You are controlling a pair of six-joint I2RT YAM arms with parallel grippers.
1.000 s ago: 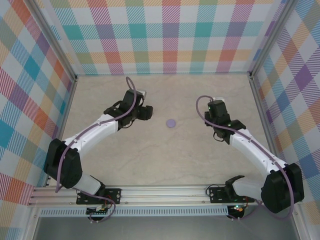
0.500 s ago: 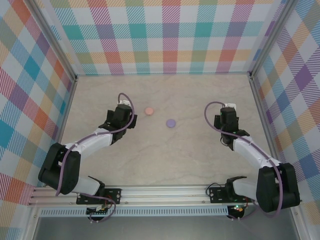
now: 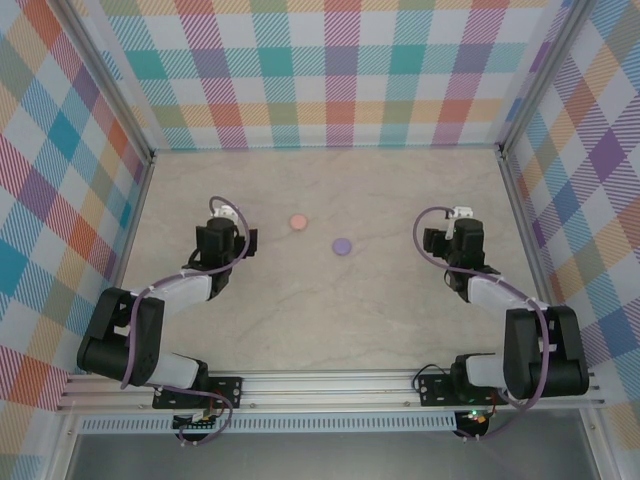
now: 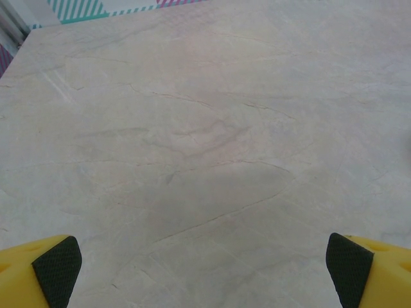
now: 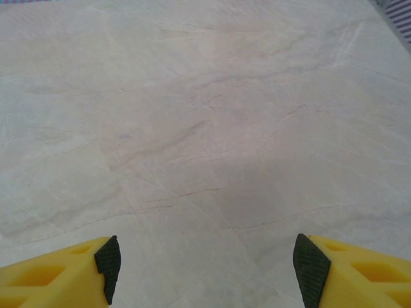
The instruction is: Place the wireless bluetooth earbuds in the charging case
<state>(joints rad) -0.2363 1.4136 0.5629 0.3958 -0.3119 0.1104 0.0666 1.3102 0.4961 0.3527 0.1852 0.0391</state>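
The table (image 3: 330,320) holds two round discs: one pink disc (image 3: 297,221), one lilac disc (image 3: 342,245).

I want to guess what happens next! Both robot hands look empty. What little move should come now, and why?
Probably move the left gripper further away from the pink disc, which lies nearer that arm. Both it and the right gripper are open and hold nothing. The pink disc and the lilac disc sit untouched on the table between the arms.

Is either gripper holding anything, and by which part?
Nothing is held. The left gripper and right gripper stand open and empty; the pink disc and lilac disc lie apart from both.
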